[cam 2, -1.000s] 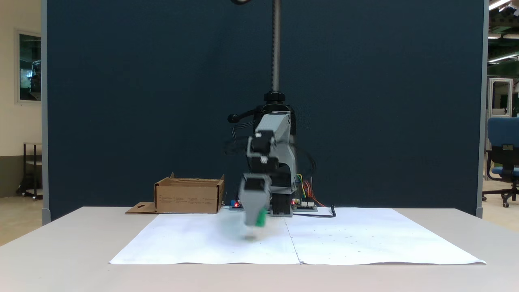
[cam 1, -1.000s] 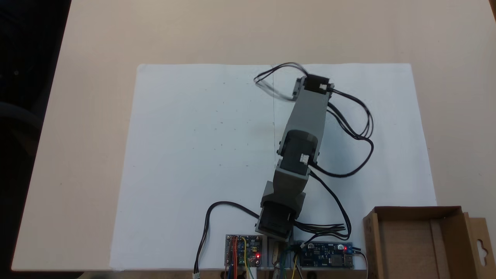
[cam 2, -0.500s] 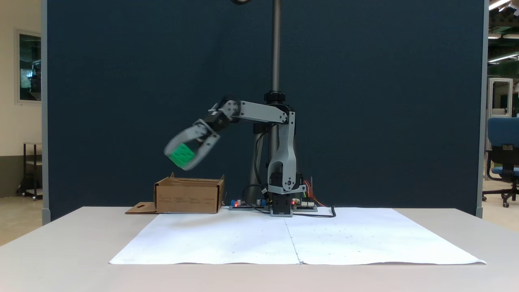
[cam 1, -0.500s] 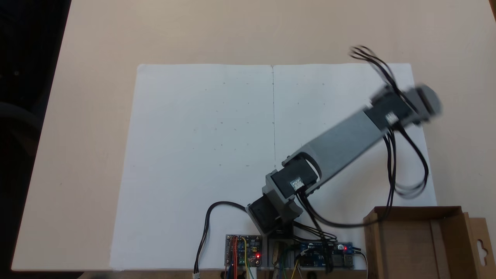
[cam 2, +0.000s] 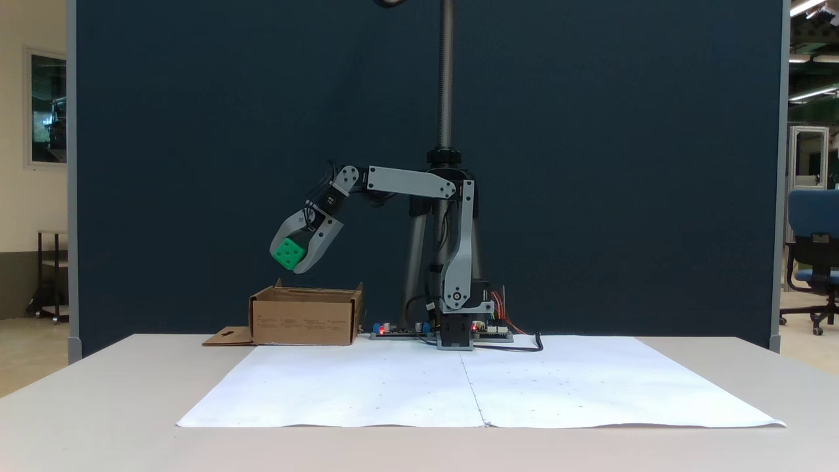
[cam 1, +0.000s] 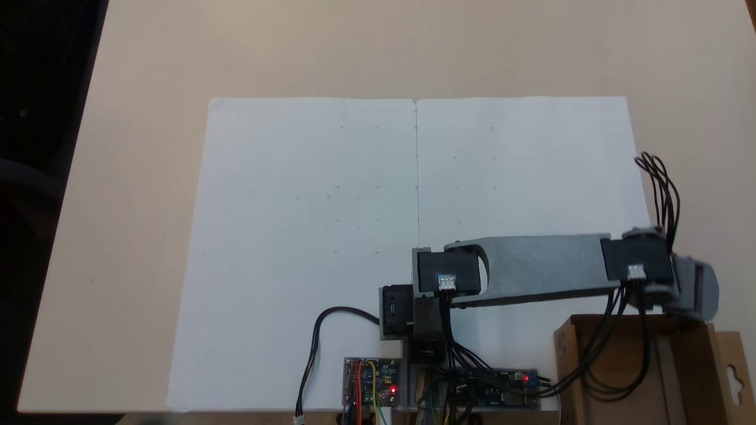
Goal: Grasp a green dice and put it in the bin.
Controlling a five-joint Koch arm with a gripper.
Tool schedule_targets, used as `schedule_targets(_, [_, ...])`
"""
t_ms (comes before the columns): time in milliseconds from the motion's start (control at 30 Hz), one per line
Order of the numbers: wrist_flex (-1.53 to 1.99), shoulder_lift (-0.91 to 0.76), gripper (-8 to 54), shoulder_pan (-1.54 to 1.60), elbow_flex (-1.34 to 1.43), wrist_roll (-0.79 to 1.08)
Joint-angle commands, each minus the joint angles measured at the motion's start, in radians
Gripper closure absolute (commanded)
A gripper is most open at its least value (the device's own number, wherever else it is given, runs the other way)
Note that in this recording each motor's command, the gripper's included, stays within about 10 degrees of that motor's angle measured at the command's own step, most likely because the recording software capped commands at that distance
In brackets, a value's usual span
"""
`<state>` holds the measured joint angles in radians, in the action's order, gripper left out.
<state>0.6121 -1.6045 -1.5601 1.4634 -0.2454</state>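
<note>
the gripper (cam 2: 293, 254) pinches the green dice (cam 2: 288, 253) between its fingers (cam 2: 314, 244) and holds it up in the air above the bin (cam 2: 305, 318), not touching it.

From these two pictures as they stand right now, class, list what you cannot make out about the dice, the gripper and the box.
- The green dice: seen from above, the arm covers it.
- The gripper: its end is blurred from above; from the front its jaws show, closed on the dice.
- The bin: cut off by the bottom edge from above, and cables cross it. From the front its wall hides the inside.
- The dice's pips: too small to count.
</note>
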Motion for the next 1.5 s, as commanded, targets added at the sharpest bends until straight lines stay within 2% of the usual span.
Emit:
schedule_targets(0, [0.055, -0.035, 33.2, -0.063, -0.066, 0.015])
schedule_targets(200, [0.164, -0.025, 33.3, -0.175, -0.060, 0.161])
schedule_targets(467, [0.143, 0.080, 33.2, -0.233, -0.023, 0.325])
schedule_targets(500, [0.140, 0.095, 31.6, -0.233, -0.023, 0.328])
schedule_targets(567, [0.140, 0.118, 16.9, -0.233, -0.023, 0.327])
schedule_targets(600, [0.140, 0.130, 12.4, -0.232, -0.023, 0.327])
schedule_targets(700, [0.124, 0.144, 3.2, -0.222, -0.023, 0.324])
schedule_targets(1033, [-0.017, 0.144, 3.2, -0.198, -0.023, 0.319])
schedule_targets(1167, [-0.172, 0.133, 3.2, -0.120, -0.026, 0.262])
schedule_targets(1467, [-0.466, -0.080, 3.1, 0.183, -0.028, 0.080])
